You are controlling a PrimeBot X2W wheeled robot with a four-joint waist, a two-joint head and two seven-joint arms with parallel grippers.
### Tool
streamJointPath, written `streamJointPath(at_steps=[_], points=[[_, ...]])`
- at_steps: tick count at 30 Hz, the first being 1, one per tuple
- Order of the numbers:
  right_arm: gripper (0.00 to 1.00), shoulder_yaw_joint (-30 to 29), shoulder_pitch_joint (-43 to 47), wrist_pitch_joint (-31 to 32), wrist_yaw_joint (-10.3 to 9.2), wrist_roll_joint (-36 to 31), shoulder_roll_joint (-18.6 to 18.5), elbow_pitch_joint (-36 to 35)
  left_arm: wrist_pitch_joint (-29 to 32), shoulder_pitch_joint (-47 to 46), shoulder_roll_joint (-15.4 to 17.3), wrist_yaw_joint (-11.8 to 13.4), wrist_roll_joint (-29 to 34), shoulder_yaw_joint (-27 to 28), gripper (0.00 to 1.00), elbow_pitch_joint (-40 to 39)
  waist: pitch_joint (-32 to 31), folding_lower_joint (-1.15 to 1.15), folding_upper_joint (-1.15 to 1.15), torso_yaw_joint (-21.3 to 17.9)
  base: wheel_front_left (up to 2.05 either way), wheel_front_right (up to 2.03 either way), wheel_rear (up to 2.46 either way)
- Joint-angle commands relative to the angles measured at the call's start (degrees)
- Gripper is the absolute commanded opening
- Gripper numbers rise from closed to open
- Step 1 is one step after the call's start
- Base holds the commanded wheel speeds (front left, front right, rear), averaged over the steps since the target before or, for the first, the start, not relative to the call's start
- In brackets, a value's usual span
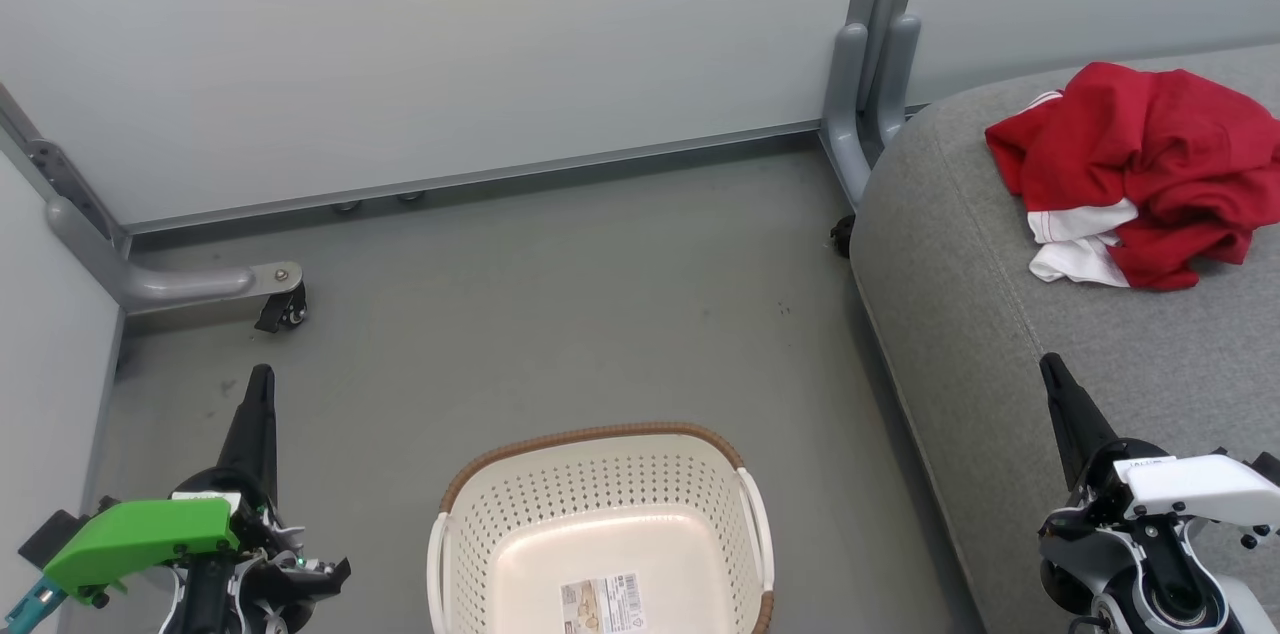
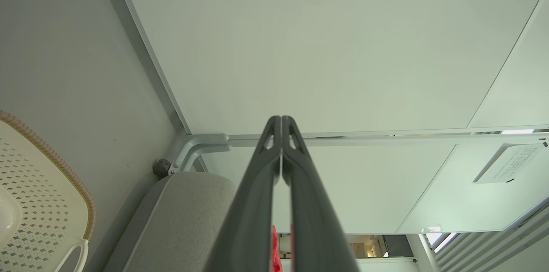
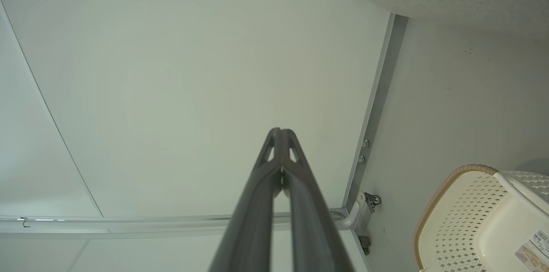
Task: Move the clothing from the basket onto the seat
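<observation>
The red clothing [image 1: 1145, 169] with white trim lies bunched on the grey seat [image 1: 1000, 314] at the right; a sliver of the clothing [image 2: 274, 250] peeks between my left fingers in the left wrist view. The cream perforated basket [image 1: 600, 484] with a brown rim stands on the floor at bottom centre, holding nothing but a label; the basket [image 2: 43, 203] and basket [image 3: 463, 216] show in both wrist views. My left gripper [image 1: 262, 376] is shut, empty, left of the basket. My right gripper [image 1: 1050, 364] is shut, empty, over the seat's front part.
Pale partition panels stand behind and to the left, on grey metal feet with castors [image 1: 285, 309]. A grey post foot [image 1: 865, 94] stands by the seat's far corner. Grey floor [image 1: 600, 294] lies between basket and panels.
</observation>
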Motion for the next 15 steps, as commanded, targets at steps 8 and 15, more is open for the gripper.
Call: streamJointPath(at_steps=[8,15], points=[[0.0,0.3,-0.4,-0.3,-0.06,0.5,-0.5,0.0,0.2,-0.6,0.0,-0.3,-0.1,0.1,0.0,-0.1,0.0,0.0,0.55,0.0,0.0,0.0,0.0],[0.0,0.4,-0.3,-0.4,-0.06,0.7,-0.6,-0.1,0.2,-0.6,0.0,-0.3,-0.1,0.1,0.0,-0.1,0.0,0.0,0.55,0.0,0.0,0.0,0.0]])
